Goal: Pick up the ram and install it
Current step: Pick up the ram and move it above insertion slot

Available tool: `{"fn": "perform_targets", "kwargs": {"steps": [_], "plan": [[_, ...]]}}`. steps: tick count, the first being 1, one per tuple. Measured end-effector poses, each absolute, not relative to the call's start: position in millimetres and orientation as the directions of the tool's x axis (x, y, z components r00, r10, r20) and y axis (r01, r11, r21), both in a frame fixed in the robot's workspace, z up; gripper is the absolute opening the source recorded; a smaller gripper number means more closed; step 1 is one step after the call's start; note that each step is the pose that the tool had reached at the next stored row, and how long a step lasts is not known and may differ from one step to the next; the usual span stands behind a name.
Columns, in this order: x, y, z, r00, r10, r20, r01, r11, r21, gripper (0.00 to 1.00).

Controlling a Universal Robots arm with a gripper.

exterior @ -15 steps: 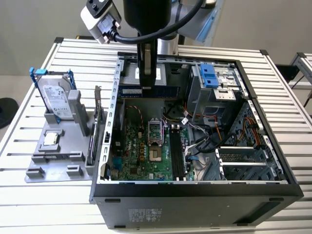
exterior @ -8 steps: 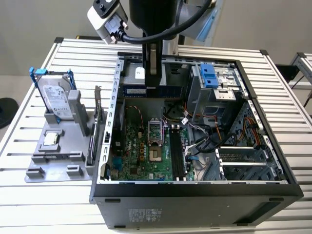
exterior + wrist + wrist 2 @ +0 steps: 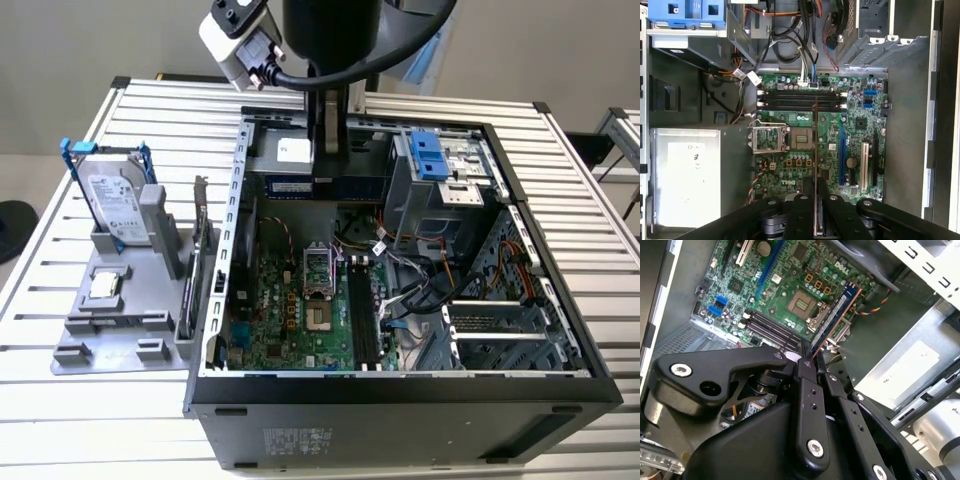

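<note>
First wrist view: fingers (image 3: 802, 215) pinch the ram (image 3: 816, 145) edge-on; best align it squarely over a memory slot (image 3: 802, 100) before pressing.

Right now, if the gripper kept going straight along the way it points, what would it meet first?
Probably the motherboard, and the held ram would touch before the gripper does. In the first wrist view the ram's far end lines up near the memory slots, though depth is unclear.
</note>
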State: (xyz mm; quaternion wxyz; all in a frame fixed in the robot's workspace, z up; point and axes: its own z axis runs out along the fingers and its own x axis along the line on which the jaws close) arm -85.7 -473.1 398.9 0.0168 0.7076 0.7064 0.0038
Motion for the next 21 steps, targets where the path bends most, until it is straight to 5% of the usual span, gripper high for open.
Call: {"fn": "perform_targets", "kwargs": {"steps": [21], "plan": [[-56.2,-471.5,398.8,0.002,1.000,-0.018,1.000,-0.001,0.029,0.00]]}}
